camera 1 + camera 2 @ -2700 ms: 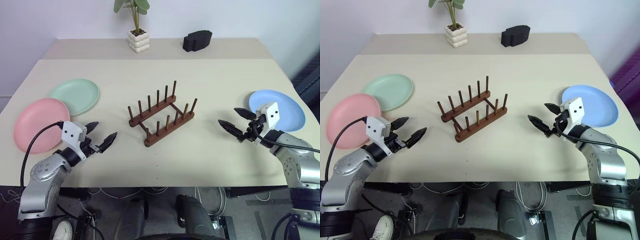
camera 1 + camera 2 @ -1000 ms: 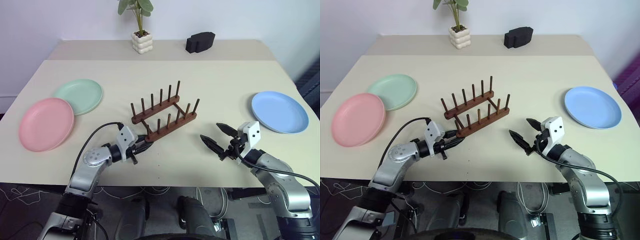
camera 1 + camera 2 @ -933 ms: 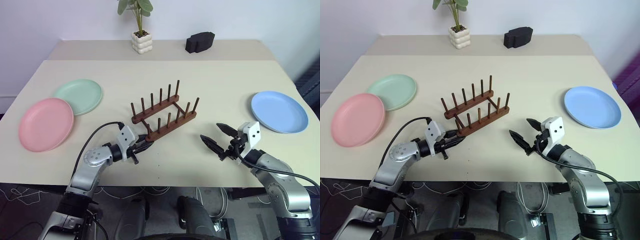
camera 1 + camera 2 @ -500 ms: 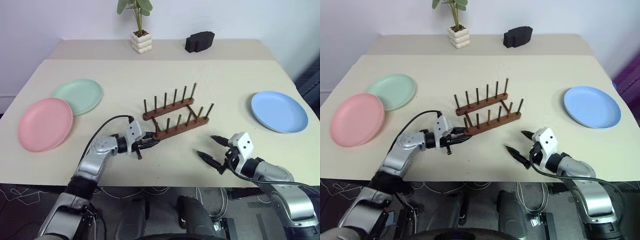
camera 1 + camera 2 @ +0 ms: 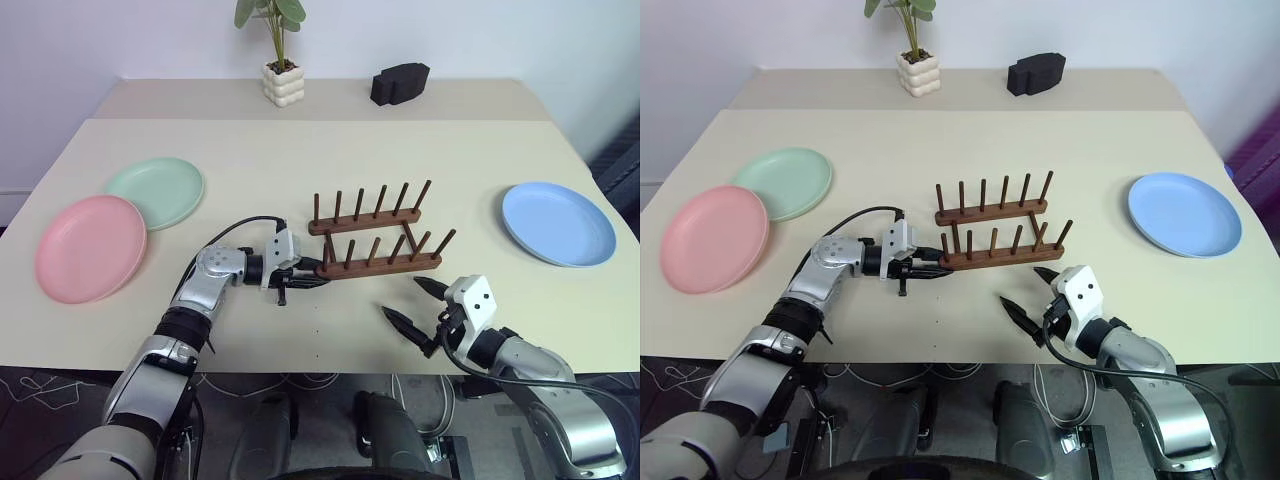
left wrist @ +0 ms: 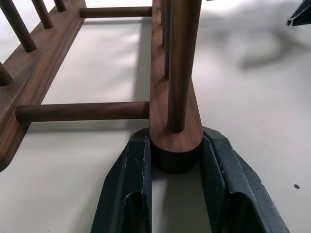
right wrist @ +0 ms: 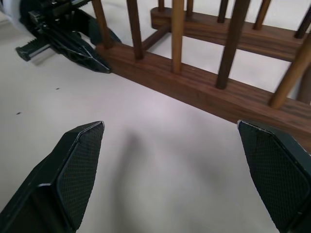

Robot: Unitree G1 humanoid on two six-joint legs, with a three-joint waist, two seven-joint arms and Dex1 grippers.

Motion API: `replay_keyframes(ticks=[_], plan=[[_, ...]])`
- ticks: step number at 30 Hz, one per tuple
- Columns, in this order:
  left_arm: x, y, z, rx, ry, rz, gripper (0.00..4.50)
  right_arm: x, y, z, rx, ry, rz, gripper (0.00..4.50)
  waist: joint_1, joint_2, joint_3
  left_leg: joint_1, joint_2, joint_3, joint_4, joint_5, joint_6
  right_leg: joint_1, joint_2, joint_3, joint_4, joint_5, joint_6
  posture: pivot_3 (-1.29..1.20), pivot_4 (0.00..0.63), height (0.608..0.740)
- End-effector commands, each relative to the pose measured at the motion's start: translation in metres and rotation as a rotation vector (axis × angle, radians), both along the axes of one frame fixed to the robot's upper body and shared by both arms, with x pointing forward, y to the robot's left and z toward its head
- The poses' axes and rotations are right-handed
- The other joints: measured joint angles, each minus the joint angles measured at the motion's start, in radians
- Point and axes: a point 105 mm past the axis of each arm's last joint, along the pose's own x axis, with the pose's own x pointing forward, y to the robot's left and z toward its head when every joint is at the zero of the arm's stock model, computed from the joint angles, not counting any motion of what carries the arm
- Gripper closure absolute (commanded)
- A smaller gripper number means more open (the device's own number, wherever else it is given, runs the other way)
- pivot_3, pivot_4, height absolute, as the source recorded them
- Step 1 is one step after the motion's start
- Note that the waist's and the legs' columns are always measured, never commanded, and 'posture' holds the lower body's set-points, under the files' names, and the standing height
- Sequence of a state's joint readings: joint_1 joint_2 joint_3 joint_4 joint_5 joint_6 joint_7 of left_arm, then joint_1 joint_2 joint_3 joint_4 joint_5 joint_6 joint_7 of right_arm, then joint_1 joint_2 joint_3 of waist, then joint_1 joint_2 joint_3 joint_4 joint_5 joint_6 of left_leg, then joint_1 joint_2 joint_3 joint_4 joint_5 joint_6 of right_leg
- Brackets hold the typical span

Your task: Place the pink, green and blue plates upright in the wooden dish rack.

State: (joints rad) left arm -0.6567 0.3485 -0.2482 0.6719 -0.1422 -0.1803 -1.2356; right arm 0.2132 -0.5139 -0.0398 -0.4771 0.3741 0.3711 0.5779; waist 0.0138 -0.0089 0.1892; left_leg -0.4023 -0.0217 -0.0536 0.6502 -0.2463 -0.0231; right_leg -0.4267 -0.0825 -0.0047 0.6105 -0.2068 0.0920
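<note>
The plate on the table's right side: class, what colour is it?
Light blue plate, plain; it shows best in the left eye view.

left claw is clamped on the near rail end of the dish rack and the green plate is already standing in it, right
Not quite. The left claw does clamp the dish rack's near rail end, but the green plate lies flat on the table beside the pink plate, as the left eye view shows.
</note>
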Motion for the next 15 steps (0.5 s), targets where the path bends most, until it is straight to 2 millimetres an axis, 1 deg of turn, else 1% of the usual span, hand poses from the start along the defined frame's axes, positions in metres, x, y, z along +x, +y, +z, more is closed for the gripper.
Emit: replay_keyframes(ticks=[1,3,6,7,8,9,11,12,13,14,15], plan=[[0.008,0.009,-0.003,0.005,0.000,0.076,1.73,0.000,0.002,0.010,0.000,-0.045,-0.005,0.00,-0.001,0.000,0.000,0.000,0.000,0.000,0.000,0.000,0.000,0.000,0.000,0.000,0.000,0.000,0.000,0.00,0.150,0.739],[0.010,0.017,-0.001,-0.013,0.002,0.132,0.82,0.005,-0.006,0.007,-0.034,-0.050,-0.043,0.00,-0.003,0.000,0.000,0.000,0.000,0.000,0.000,0.000,0.000,0.000,0.000,0.000,0.000,0.000,0.000,0.00,0.150,0.739],[0.006,0.028,-0.001,-0.031,0.018,0.193,0.82,0.008,-0.013,0.006,-0.042,-0.048,-0.065,0.00,-0.010,0.000,0.000,0.001,0.001,0.000,-0.001,0.000,0.000,0.000,0.000,0.000,0.001,0.000,0.000,0.00,0.150,0.739],[0.003,0.031,-0.001,-0.035,0.030,0.210,1.08,0.009,-0.015,0.005,-0.043,-0.042,-0.073,0.25,-0.011,0.000,0.000,0.002,0.001,0.000,-0.001,0.000,0.000,0.000,0.001,0.000,0.001,0.000,0.000,0.00,0.150,0.739],[-0.001,0.035,-0.001,-0.044,0.039,0.222,1.51,0.011,-0.018,0.003,-0.052,-0.035,-0.086,0.56,-0.012,0.000,0.000,0.002,0.001,0.000,-0.002,0.000,0.000,0.000,0.001,0.000,0.001,0.000,0.000,0.00,0.150,0.739],[-0.008,0.039,-0.001,-0.051,0.051,0.225,1.83,0.014,-0.023,0.001,-0.070,-0.029,-0.106,0.92,-0.017,0.000,0.000,0.003,0.001,0.000,-0.002,0.000,0.000,0.000,0.001,0.000,0.002,0.000,0.000,0.00,0.150,0.739],[-0.024,0.044,-0.002,-0.052,0.068,0.220,2.79,0.021,-0.034,-0.005,-0.100,-0.026,-0.165,1.90,-0.024,0.000,0.000,0.003,0.002,0.000,-0.003,0.000,0.000,0.000,0.001,0.000,0.002,0.000,0.000,0.00,0.150,0.739],[-0.029,0.045,-0.002,-0.049,0.071,0.218,3.20,0.022,-0.036,-0.007,-0.108,-0.027,-0.181,2.27,-0.025,0.000,0.000,0.004,0.002,0.000,-0.003,0.000,0.000,0.000,0.001,0.000,0.002,0.000,0.000,0.00,0.150,0.739],[-0.032,0.043,-0.002,-0.049,0.072,0.218,3.85,0.023,-0.037,-0.008,-0.113,-0.030,-0.195,2.91,-0.024,0.000,0.000,0.004,0.003,-0.001,-0.003,0.000,0.000,0.000,0.001,0.001,0.002,0.000,0.000,0.00,0.150,0.739],[-0.037,0.040,-0.001,-0.048,0.075,0.211,4.38,0.025,-0.038,-0.009,-0.114,-0.037,-0.211,3.45,-0.023,0.000,0.000,0.004,0.003,-0.001,-0.003,0.000,0.000,0.000,0.001,0.001,0.002,0.000,-0.001,0.00,0.150,0.739],[-0.041,0.037,-0.001,-0.044,0.076,0.203,4.50,0.026,-0.038,-0.010,-0.113,-0.044,-0.230,3.96,-0.021,0.000,0.000,0.004,0.003,-0.001,-0.003,0.000,0.000,0.000,0.001,0.001,0.002,0.000,-0.001,0.00,0.150,0.739]])
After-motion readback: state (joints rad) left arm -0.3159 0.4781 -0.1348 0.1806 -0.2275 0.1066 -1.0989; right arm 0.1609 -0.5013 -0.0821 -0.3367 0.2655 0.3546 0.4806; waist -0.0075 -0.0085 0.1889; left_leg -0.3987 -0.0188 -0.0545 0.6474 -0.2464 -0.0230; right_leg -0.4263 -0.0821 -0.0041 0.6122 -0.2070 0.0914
